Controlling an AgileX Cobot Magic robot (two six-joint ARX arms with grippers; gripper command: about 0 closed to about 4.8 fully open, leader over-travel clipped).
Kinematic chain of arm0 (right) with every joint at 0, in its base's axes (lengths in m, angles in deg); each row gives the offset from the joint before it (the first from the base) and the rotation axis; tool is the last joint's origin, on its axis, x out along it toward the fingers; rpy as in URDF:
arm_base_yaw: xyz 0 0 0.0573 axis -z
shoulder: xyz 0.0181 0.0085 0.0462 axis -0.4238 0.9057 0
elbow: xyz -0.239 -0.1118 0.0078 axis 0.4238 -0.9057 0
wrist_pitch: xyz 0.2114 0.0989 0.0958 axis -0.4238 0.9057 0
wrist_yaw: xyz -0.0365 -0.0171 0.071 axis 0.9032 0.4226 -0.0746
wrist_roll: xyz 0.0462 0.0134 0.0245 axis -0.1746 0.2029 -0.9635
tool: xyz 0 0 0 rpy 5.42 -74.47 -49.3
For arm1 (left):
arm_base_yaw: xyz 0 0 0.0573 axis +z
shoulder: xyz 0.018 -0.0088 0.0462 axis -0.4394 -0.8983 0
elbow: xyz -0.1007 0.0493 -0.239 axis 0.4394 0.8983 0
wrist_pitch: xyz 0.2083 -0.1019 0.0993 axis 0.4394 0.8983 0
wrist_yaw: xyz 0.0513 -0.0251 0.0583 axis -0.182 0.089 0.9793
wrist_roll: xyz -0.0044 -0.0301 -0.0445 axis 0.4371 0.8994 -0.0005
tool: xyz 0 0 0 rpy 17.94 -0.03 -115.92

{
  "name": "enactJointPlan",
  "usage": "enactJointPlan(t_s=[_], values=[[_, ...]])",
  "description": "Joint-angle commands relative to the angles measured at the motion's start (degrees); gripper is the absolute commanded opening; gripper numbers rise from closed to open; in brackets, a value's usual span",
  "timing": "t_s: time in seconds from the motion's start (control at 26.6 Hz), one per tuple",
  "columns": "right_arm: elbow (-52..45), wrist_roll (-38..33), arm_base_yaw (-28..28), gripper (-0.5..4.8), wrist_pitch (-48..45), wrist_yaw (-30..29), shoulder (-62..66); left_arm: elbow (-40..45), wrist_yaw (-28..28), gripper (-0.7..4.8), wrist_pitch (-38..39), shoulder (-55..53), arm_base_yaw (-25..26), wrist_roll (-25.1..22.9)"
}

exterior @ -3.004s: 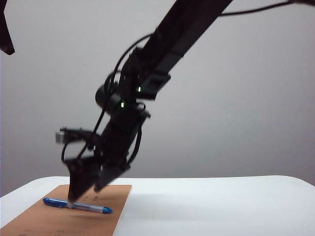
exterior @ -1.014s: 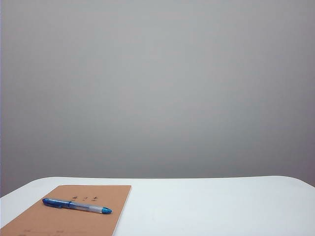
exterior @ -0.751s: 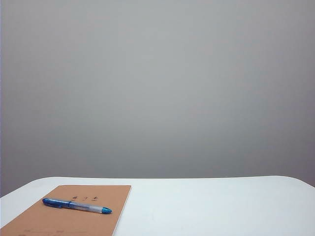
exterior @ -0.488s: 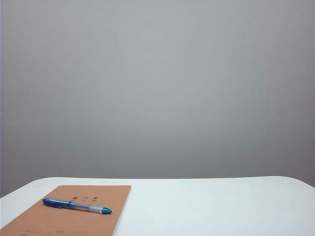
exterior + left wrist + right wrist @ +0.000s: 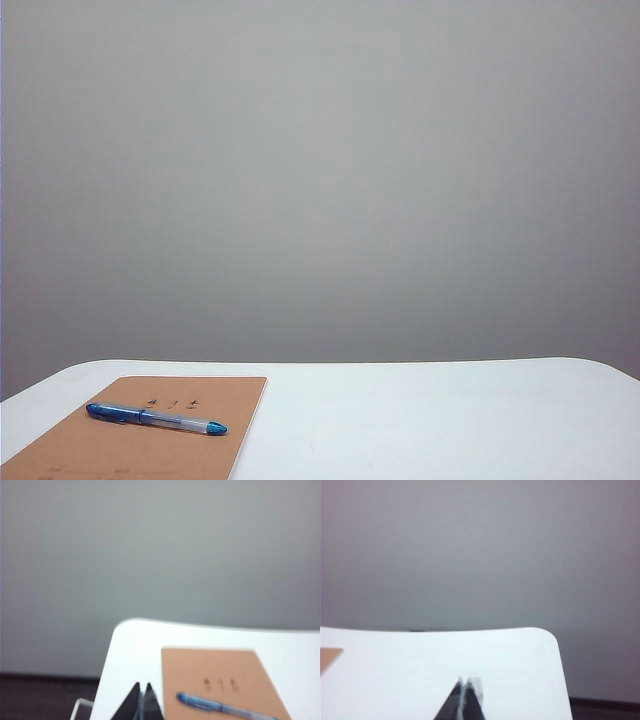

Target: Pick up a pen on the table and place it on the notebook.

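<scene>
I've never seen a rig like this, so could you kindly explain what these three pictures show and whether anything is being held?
It is a two-armed robot at a white table. One picture comes from a fixed camera facing the table; the other two from cameras on each wrist. A tan notebook lies on the table with a blue pen resting on it. Each wrist view shows its own pincer, the left pincer near the notebook, the right pincer over bare table. Both are shut and hold nothing.
</scene>
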Motion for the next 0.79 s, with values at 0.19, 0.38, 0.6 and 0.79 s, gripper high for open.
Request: enactJointPlan(t_s=[0.19,0.38,0.6,0.79], values=[[-0.3,0.6,0.0,-0.09,1.8,0.3,0.0,-0.2,-6.2,-0.06,-0.1,0.0,0.8,-3.6],[-0.3,0.2,0.0,-0.09,1.7,0.3,0.0,-0.3,-12.8,-0.05,-1.0,0.0,13.4,-0.6],[-0.3,-0.1,0.0,-0.09,3.5,0.3,0.0,-0.3,-15.4,-0.06,1.0,0.0,19.9,1.2],[-0.3,-2.0,0.0,-0.08,8.9,5.1,0.4,-0.3,-14.9,-0.06,1.8,0.0,19.9,1.0]])
